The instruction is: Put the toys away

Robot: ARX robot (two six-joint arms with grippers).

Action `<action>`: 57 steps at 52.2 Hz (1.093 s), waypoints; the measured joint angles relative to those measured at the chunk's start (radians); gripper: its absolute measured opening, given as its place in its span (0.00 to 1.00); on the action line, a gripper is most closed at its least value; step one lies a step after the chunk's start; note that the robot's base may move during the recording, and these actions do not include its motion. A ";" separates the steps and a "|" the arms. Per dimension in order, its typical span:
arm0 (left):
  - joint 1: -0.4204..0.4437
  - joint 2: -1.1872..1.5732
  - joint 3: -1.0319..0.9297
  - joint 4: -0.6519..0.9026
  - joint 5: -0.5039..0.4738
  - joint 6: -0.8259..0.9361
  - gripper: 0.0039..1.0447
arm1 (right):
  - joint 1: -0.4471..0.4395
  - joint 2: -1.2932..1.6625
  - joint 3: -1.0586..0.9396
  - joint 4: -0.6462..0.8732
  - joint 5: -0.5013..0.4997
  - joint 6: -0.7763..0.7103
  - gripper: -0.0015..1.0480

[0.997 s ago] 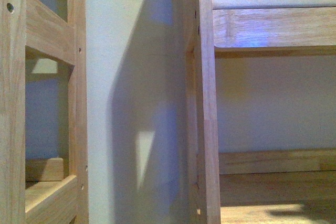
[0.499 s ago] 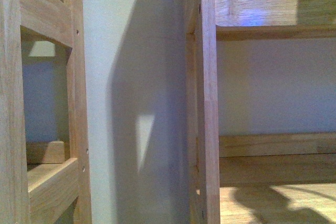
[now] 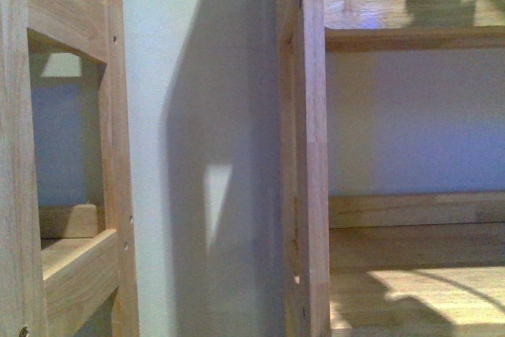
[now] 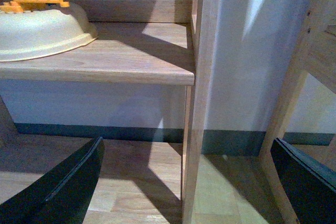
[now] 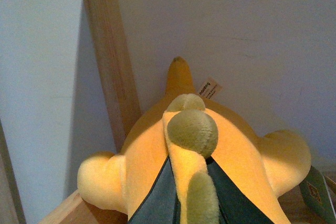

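Our right gripper [image 5: 191, 203] pinches the plush toy [image 5: 157, 156] against the wall; the wooden upright [image 5: 107, 56] stands at eleven o'clock. Left gripper [image 4: 184, 187] spread, empty. Released now, the toy might roll off the shelf edge.

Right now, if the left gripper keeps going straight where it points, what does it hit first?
Probably the wooden upright post of the shelf, which stands almost dead centre between the open left gripper's fingers, with the pale wall behind it. Depth is hard to judge.
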 joint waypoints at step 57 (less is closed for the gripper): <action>0.000 0.000 0.000 0.000 0.000 0.000 0.94 | -0.053 -0.211 -0.056 -0.114 0.230 -0.145 0.94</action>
